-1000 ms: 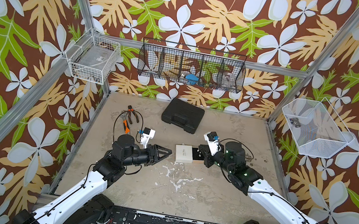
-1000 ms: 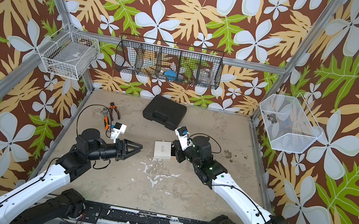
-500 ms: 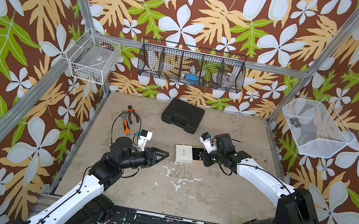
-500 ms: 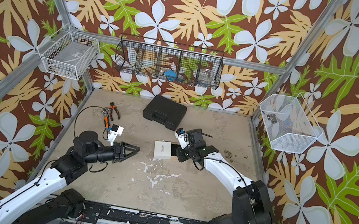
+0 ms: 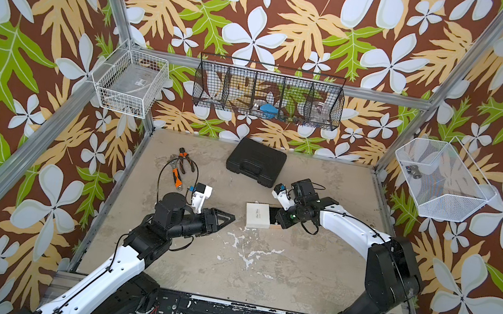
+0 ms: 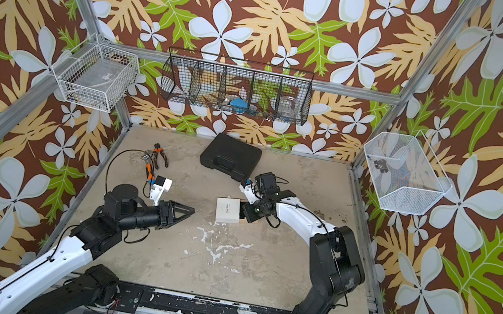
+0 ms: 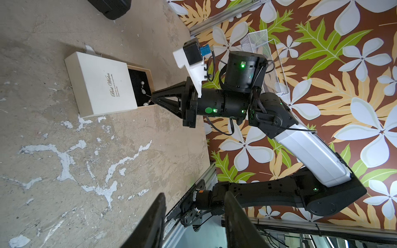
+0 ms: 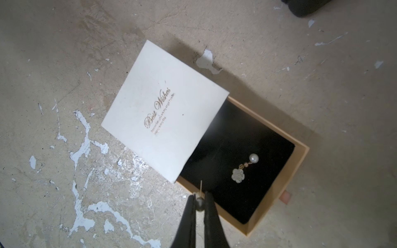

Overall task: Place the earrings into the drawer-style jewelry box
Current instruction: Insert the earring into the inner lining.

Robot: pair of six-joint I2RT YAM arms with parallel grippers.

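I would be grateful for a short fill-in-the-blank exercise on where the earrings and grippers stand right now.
1. The jewelry box's white sleeve is printed "Best ____".
2. One earring lies on the ____ lining of the tray.
3. The right gripper is shut on the other ____.
4. The left gripper, away from the box, is ____ and holds nothing.

Missing words: Wishes, black, earring, open.

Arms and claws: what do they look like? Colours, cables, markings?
Left arm and right arm: white link shells, black joints. Left claw and right claw: black triangular open-frame fingers. White wrist camera brackets with blue connectors, looped black cables. Right arm shows green LEDs and a round green sticker.
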